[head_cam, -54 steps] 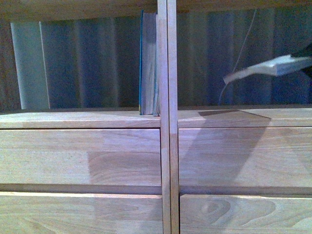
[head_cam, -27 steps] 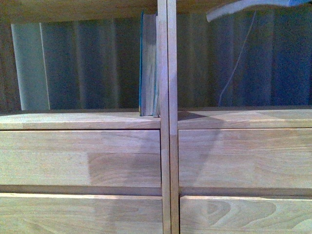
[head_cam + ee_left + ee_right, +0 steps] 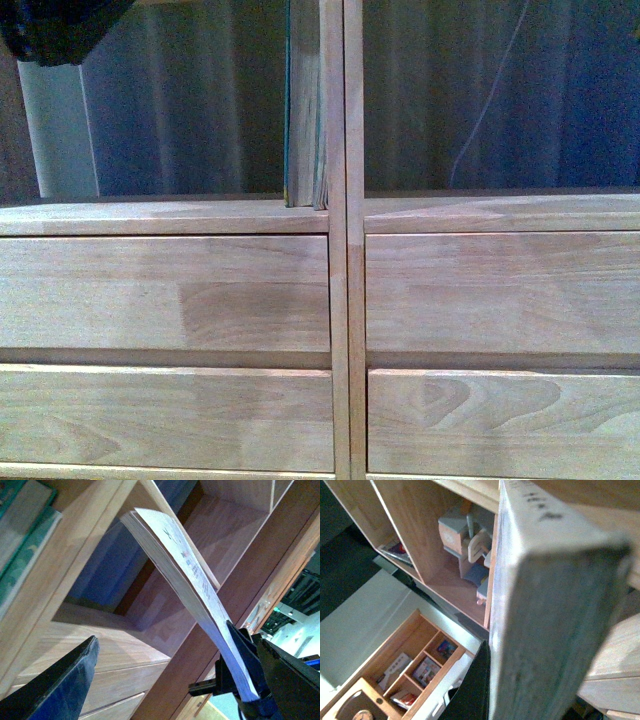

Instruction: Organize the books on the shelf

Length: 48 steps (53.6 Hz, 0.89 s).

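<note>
The pale-grey softcover book (image 3: 190, 575) hangs bent in front of the light-wood shelf (image 3: 200, 290). My right gripper (image 3: 512, 692) is shut on its lower end; the grey cover (image 3: 545, 605) fills the right wrist view, with one black finger (image 3: 470, 690) beside it. My left gripper (image 3: 162, 635) is open, its jaws wide apart, and the book's lower end runs along one dark finger (image 3: 242, 645). The teal book (image 3: 303, 120) stands upright in the left cubby against the central divider (image 3: 343, 240); it also shows in the left wrist view (image 3: 22, 545).
A dark part of an arm (image 3: 55, 30) shows at the top left of the front view. Drawer fronts (image 3: 480, 290) lie below the cubbies. A thin cord (image 3: 480, 110) hangs behind the right cubby. Small objects (image 3: 467, 545) sit in one cubby, and another stocked unit (image 3: 420, 670) stands beyond.
The softcover book rose from the right cubby and left the front view at the top. A dark arm part came in at the top left. The shelf sits slightly higher in the picture.
</note>
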{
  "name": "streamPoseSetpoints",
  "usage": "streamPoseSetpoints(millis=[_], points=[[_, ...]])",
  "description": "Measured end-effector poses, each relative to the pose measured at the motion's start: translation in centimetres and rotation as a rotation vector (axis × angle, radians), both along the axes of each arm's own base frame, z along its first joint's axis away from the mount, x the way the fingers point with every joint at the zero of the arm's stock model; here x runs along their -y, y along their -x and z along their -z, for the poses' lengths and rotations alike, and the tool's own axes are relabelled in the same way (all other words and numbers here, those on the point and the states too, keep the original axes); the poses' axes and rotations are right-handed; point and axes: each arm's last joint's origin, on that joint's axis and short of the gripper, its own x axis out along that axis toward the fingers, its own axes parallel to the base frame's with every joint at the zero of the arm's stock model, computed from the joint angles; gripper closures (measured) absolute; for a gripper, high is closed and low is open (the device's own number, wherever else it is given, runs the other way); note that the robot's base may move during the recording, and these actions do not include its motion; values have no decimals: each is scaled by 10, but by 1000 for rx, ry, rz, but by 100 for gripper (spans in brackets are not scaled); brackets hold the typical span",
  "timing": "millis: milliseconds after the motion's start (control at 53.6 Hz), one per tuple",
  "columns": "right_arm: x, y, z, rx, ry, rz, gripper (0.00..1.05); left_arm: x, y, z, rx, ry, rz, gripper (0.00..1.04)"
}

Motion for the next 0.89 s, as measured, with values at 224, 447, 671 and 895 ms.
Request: streamPoseSetpoints(millis=[224,447,671,895], points=[[-26,10,-2,43,18,-99,98,21,-12,-12,22,26,46,7],[-40,12,0,60,36,-148,98,26,-26,-24,36,56,37,7],[-46,6,8,47,45,-158,98,31,-30,-30,44,94,57,7],[-50,-5,15,10,23,-155,98,47,-25,-31,44,126,94,27]])
